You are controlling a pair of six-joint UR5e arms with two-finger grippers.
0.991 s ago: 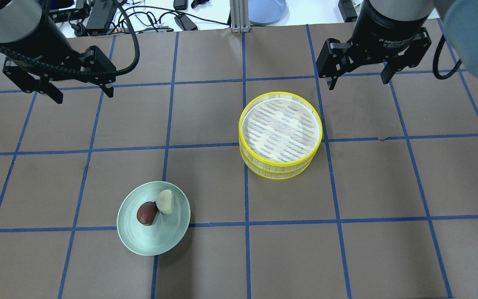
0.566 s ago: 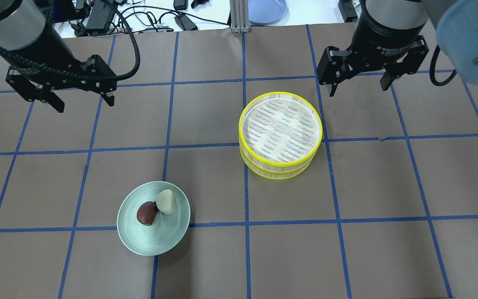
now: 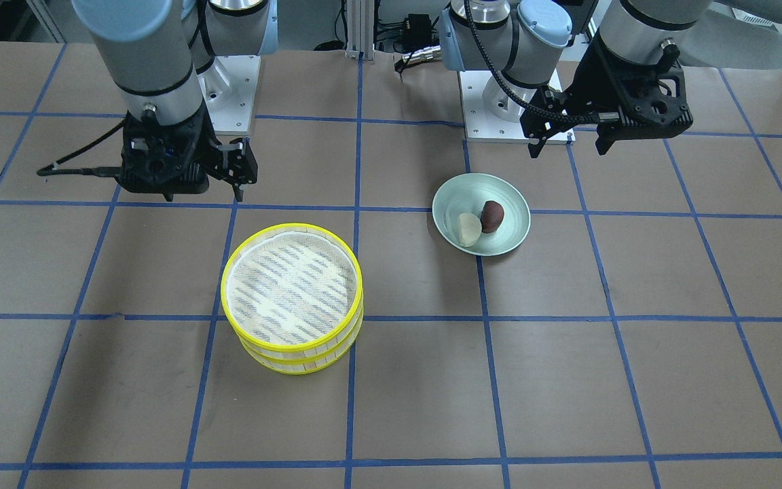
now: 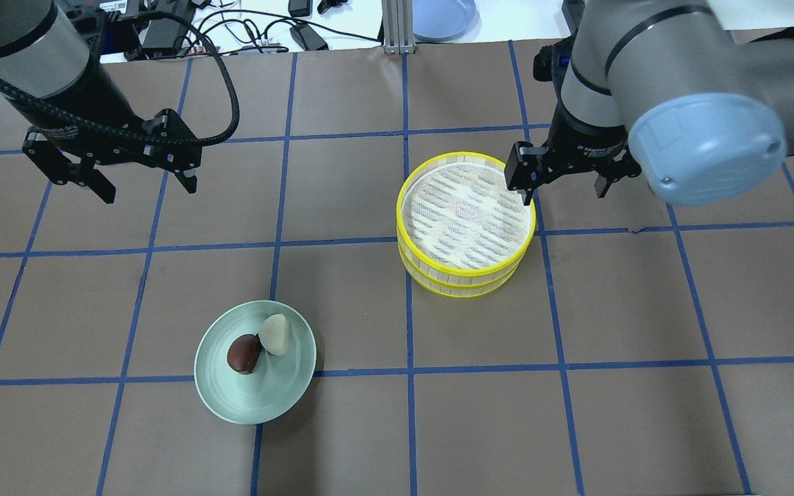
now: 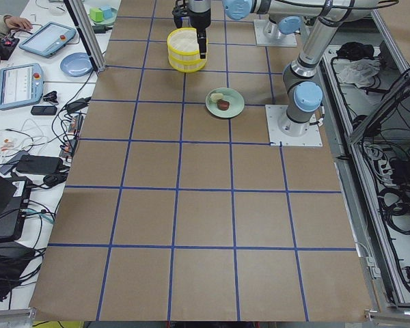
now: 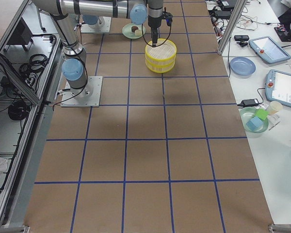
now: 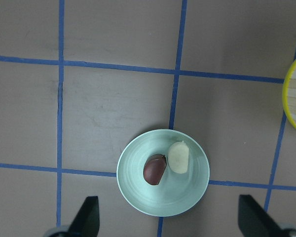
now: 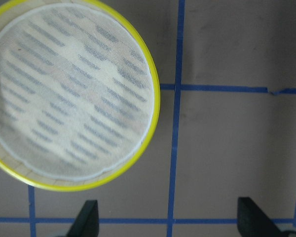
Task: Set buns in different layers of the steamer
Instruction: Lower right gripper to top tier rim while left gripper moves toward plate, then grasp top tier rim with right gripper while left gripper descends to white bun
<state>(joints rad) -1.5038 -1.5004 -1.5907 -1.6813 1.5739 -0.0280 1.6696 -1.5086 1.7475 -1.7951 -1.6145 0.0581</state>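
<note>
Jaws on my right gripper (image 4: 564, 195) stand wide apart, and nothing is between them. In the overhead view this gripper is in the upper right part of the frame. One black finger (image 4: 525, 196) lines up with the upper right edge of the round, shallow top steamer tray (image 4: 401, 222). That tray has a bright yellow rim, pale slat walls and a white mesh floor. In the front view the gripper looks clear of the tray, not touching it. My right wrist camera looks straight down and sees the tray in its upper left corner, with the mesh floor bare.

Jaws on my left gripper (image 4: 149, 191) are wide apart too and hold nothing. It hangs in the upper left of the overhead frame, well apart from the food.

The top tray sits right on a matching bottom steamer tray (image 4: 466, 286), just right of the middle of the overhead frame. I cannot see inside the bottom one.

Both buns lie on a pale green round plate (image 4: 259, 396) in the lower left of the overhead frame. The small pale cream bun (image 4: 276, 335) and the small dark red-brown bun (image 4: 245, 353) touch each other. The plate and the trays rest on the brown paper table (image 4: 342, 186) with blue tape lines, well apart from each other.
</note>
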